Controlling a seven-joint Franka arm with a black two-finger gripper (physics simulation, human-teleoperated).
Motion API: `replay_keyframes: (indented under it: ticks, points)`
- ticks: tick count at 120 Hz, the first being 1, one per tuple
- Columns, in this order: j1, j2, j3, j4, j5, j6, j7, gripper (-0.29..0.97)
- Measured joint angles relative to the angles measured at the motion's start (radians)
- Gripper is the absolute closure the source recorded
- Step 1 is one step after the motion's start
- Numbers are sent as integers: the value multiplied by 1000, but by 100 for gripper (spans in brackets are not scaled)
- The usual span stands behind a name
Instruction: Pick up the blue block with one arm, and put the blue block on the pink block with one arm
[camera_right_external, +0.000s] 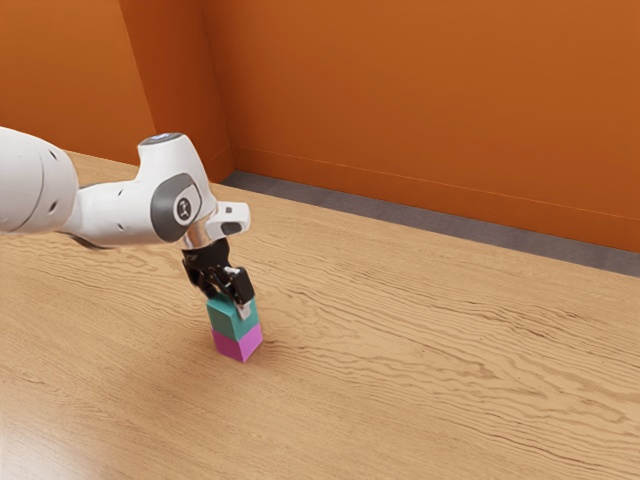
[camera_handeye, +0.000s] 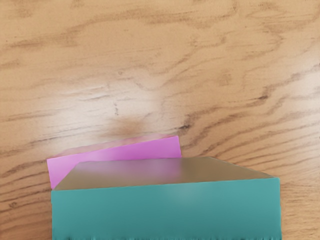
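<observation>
Two blocks are stacked on the table (camera_right_external: 450, 360), the blue block (camera_right_external: 233, 316) on the pink block (camera_right_external: 238, 344), and the gripper (camera_right_external: 233, 293) pinches the blue one by its flat sides, which look hard, light and a bit slippery.

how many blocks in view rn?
2. The blue block sits stacked on the pink block, both directly under the gripper. The arm could hide another behind it.
</observation>
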Motion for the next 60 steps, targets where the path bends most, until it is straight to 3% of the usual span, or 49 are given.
replay_keyframes:
  ticks: [38,60]
  points:
    - [-10,-122,23,1,34,-7,17,4]
    - [-35,-330,32,1,244,-46,-37,3]
